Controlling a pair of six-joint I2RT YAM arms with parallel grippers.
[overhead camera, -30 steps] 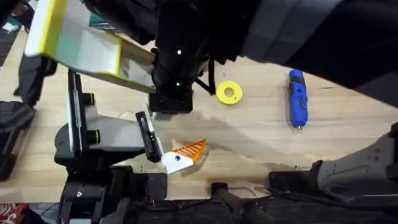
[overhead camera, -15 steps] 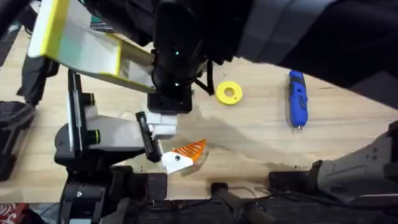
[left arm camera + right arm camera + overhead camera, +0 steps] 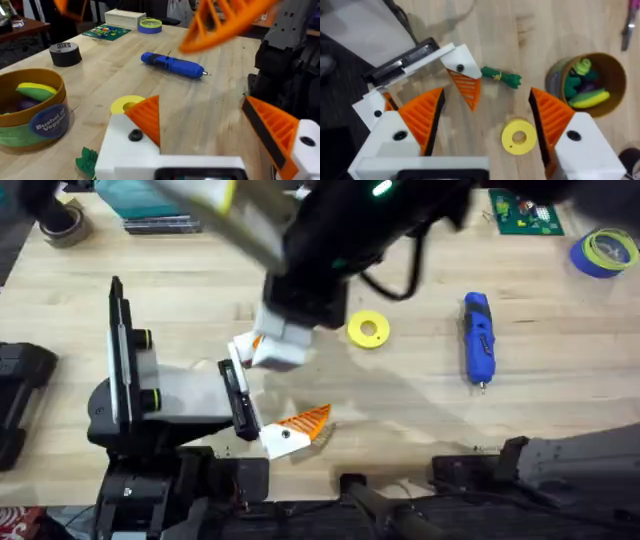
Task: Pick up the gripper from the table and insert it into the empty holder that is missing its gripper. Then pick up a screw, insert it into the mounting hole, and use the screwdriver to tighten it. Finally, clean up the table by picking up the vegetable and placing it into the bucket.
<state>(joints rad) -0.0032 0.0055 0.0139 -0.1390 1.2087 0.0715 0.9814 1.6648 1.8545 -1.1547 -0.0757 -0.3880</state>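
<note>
Left gripper (image 3: 200,107), white with orange ribbed pads, is spread wide and holds nothing. The small dark-green toy vegetable (image 3: 86,162) lies just beside it, probably around eight o'clock from the flat yellow ring (image 3: 127,105). This arm is nearer.

Blue screwdriver (image 3: 478,338) lies flat toward the table's right edge, metal tip toward the near edge. Dark-green vegetable (image 3: 501,77) lies on the wood between white holder (image 3: 460,62) and mustard bucket (image 3: 587,82), upright, toys inside.
</note>
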